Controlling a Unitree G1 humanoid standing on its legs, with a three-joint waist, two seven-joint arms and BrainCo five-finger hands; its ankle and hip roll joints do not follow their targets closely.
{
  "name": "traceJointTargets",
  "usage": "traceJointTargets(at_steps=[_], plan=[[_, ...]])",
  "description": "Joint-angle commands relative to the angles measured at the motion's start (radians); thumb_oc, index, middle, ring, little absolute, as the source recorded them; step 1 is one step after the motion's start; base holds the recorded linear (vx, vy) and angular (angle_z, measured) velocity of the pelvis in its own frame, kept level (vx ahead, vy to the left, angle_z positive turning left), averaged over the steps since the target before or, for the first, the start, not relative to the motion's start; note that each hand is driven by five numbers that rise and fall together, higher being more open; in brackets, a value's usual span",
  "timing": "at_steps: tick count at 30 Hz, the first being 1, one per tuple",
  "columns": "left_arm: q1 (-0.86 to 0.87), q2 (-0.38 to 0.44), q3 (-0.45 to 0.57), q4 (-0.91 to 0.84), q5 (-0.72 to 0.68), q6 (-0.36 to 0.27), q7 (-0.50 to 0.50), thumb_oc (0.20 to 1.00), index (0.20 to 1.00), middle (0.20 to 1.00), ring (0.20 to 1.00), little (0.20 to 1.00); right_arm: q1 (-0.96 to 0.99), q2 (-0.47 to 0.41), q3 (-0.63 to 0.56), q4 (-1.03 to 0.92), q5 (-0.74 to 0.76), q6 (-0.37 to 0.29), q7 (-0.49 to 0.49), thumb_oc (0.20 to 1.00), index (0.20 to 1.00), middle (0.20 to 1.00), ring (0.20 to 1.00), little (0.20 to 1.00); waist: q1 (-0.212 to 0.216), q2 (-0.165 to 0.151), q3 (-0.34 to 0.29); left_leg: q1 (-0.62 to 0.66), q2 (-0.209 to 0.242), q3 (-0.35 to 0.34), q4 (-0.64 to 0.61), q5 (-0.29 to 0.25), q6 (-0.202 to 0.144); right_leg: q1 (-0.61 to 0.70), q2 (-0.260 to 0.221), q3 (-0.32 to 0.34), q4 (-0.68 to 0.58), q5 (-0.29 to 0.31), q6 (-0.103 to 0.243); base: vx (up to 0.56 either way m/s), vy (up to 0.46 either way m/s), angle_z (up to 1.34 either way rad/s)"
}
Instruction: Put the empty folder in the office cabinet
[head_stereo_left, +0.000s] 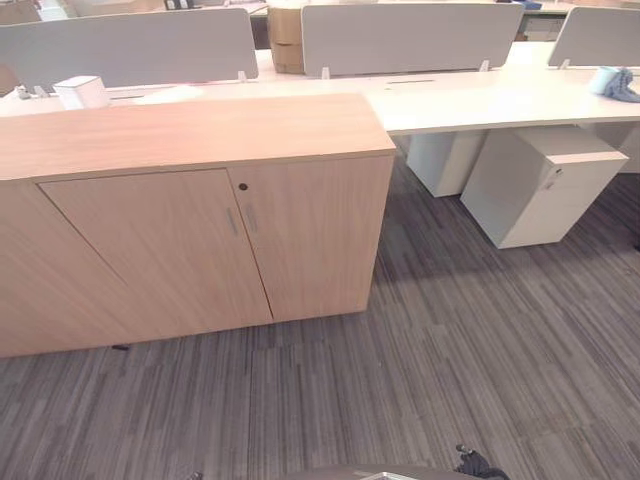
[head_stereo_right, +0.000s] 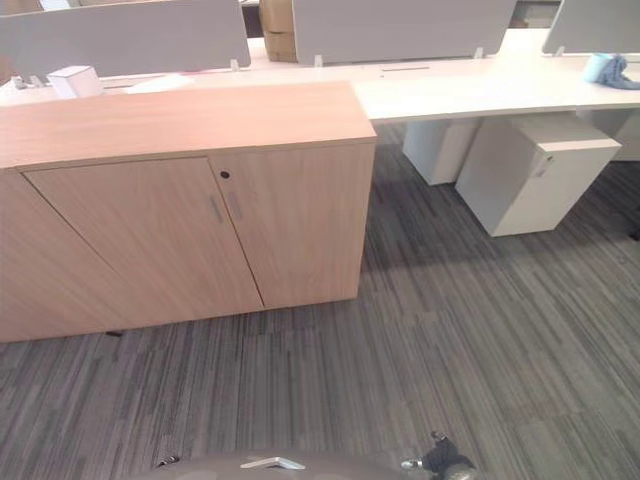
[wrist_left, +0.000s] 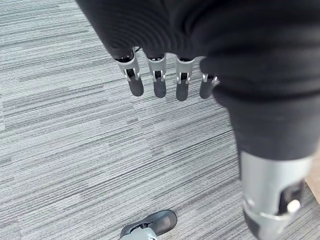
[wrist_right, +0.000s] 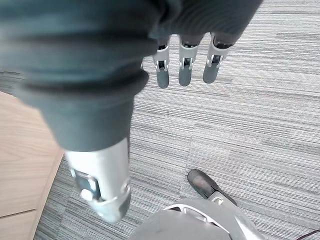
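Here, the office cabinet (head_stereo_left: 200, 210) stands with both its doors (head_stereo_left: 165, 255) shut, their two slim handles (head_stereo_left: 240, 220) side by side at the middle seam and a small dark lock (head_stereo_left: 242, 187) just above them. Where the folder is I cannot tell: it lies neither on the cabinet top nor on the carpet (head_stereo_left: 450, 360) before it, and neither hand carries it. That fits a folder already shut away inside as well as one waiting somewhere out of view.

The left hand (wrist_left: 165, 50) hangs over the carpet with fingers straight and relaxed, holding nothing; the right hand (wrist_right: 195, 45) hangs likewise, empty (its fingers loose and slightly apart).

The risks, as I judge them: the handles are narrow and sit close together, so a broad finger could hook both or slip off, and the lock might hold the doors fast.

The cabinet is a boxy, pale wood-grain laminate, smooth and flat-faced. The carpet is a low, striped grey weave. Behind stand a white desk (head_stereo_left: 480, 100) with grey fabric screens (head_stereo_left: 410, 35) and a white pedestal (head_stereo_left: 540, 185).
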Motion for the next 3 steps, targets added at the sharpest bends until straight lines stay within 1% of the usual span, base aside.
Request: traceJointTargets(at_steps=[1,3], plan=[[-0.034,0.013,0.0,0.03,-0.03,-0.008,0.02,1.0,1.0,1.0,1.0,1.0,-0.048,-0.001,0.006,0.063,0.03,-0.006,-0.009,1.0,1.0,1.0,1.0,1.0,0.017,-0.034,-0.015,0.02,0.066,-0.019,-0.016,-0.015,-0.088,0.003,-0.113,0.074,-0.027,0.051,0.149,0.0,0.0,0.0],[-0.034,0.009,-0.008,0.03,-0.025,-0.008,0.018,1.0,1.0,1.0,1.0,1.0,-0.048,-0.002,0.0,0.069,0.036,-0.006,-0.008,1.0,1.0,1.0,1.0,1.0,0.016,-0.031,-0.013,0.021,0.067,-0.019,-0.016,-0.015,-0.088,0.004,-0.113,0.073,-0.027,0.05,0.149,0.01,-0.002,0.02]])
